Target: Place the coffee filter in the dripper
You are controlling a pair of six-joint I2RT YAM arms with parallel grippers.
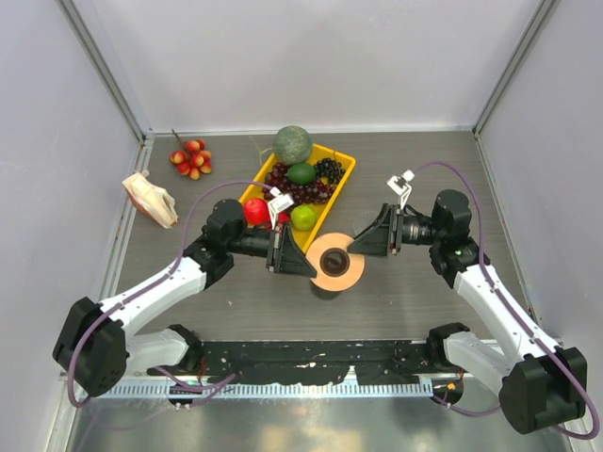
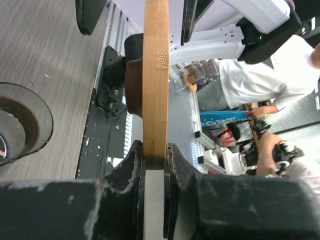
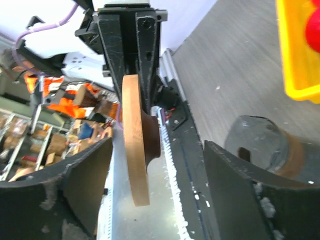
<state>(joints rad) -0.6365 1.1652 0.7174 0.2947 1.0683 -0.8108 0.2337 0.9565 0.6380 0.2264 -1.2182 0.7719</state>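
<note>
One wooden ring [image 1: 350, 266], clamped edge-on in the closed left gripper [image 2: 155, 152], sits between the open right gripper's [image 3: 157, 195] parted fingers, above one dark glass cup [image 2: 22, 122].

grey wood-grain tabletop [image 1: 396, 306] (pale walls [image 1: 283, 56] on three sides)

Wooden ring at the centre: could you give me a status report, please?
Left pincer shut on wooden ring, level over dark cup. Right pincer open, fingers either side of ring. Coffee filters at table's left.
</note>
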